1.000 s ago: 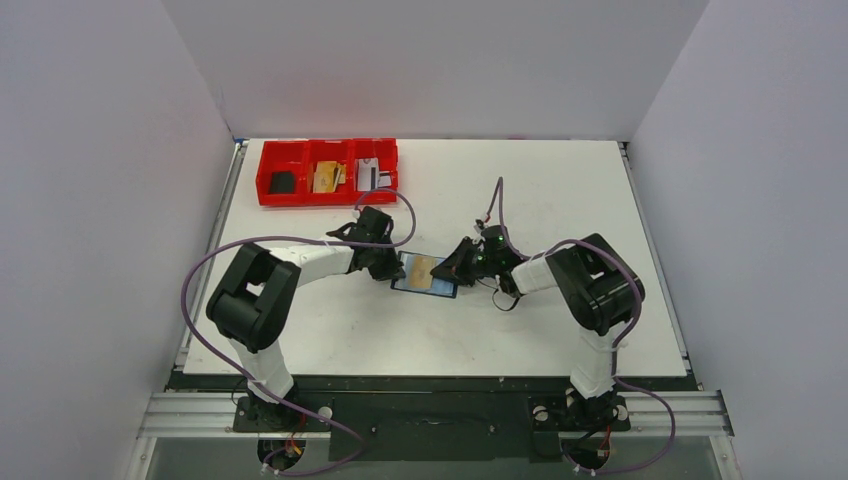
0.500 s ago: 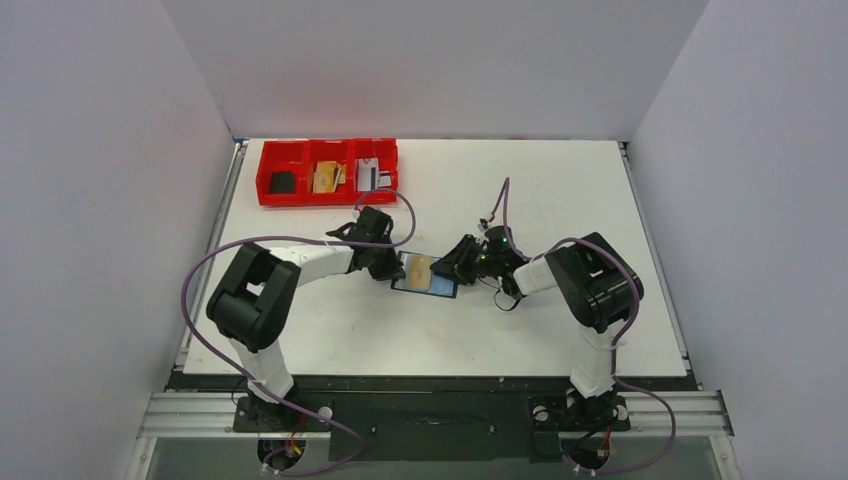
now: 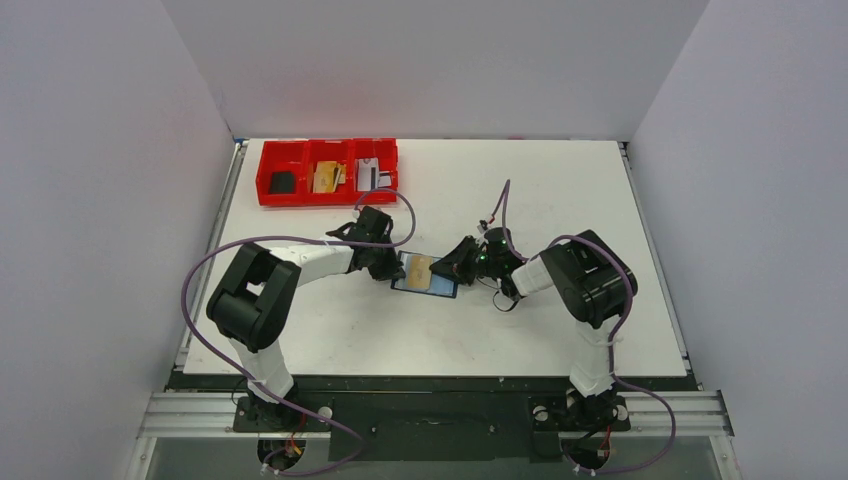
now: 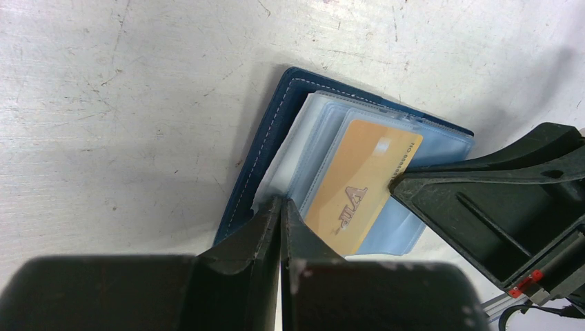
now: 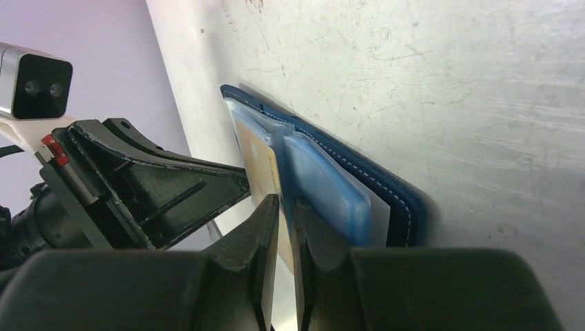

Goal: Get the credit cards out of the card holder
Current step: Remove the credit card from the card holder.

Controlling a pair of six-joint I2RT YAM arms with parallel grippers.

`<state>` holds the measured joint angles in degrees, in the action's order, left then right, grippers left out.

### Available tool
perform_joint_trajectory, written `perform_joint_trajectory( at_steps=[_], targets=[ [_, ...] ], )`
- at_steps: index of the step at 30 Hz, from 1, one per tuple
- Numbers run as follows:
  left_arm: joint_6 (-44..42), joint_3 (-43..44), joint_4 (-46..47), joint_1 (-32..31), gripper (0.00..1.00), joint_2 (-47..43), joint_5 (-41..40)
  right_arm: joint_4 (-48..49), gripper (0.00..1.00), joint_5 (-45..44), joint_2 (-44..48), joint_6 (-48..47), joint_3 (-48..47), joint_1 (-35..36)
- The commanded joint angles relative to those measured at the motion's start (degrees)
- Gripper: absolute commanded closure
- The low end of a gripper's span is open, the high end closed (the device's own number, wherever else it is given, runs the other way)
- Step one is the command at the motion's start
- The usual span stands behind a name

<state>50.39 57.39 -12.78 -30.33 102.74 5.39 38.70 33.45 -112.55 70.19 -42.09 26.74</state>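
The navy card holder (image 3: 440,288) lies open on the table between the two arms, its blue-grey clear pockets facing up. A tan-gold credit card (image 4: 362,183) sits in the top pocket. My left gripper (image 4: 281,201) is shut, and its tips press on the pockets' edge at the holder's left side (image 3: 393,268). My right gripper (image 5: 285,200) reaches in from the right (image 3: 452,270). Its jaws stand a sliver apart, closed on the tan-gold card's (image 5: 259,162) edge beside a blue pocket (image 5: 324,183).
A red three-compartment tray (image 3: 300,195) stands at the back left. It holds a black card (image 3: 283,182), a tan one (image 3: 327,177) and a silvery one (image 3: 370,175). Purple cables loop over both arms.
My right wrist has edged a little left toward the card holder. The left arm and the holder have not moved.
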Motion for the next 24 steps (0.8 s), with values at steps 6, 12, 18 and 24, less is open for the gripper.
perform_joint_trajectory(
  at_steps=[6,12,18,24],
  targets=[
    [-1.8,-2.0,-6.1,-0.3,1.0,4.1,-2.8,3.5,0.91,-1.0,-1.3,0.1,0.1,0.6],
    [-1.9,-2.2,-6.0,-0.3,1.0,4.2,-2.8,5.5,1.0,-0.8,-1.4,1.3,0.4,0.5],
    [-1.8,-2.2,-6.5,-0.3,1.0,4.3,-3.2,4.1,1.0,-1.4,-0.1,0.2,0.9,0.3],
    [-1.8,-2.3,-7.1,-0.2,1.0,4.3,-3.8,1.7,1.0,-1.8,1.4,-1.8,1.7,-0.6]
  ],
)
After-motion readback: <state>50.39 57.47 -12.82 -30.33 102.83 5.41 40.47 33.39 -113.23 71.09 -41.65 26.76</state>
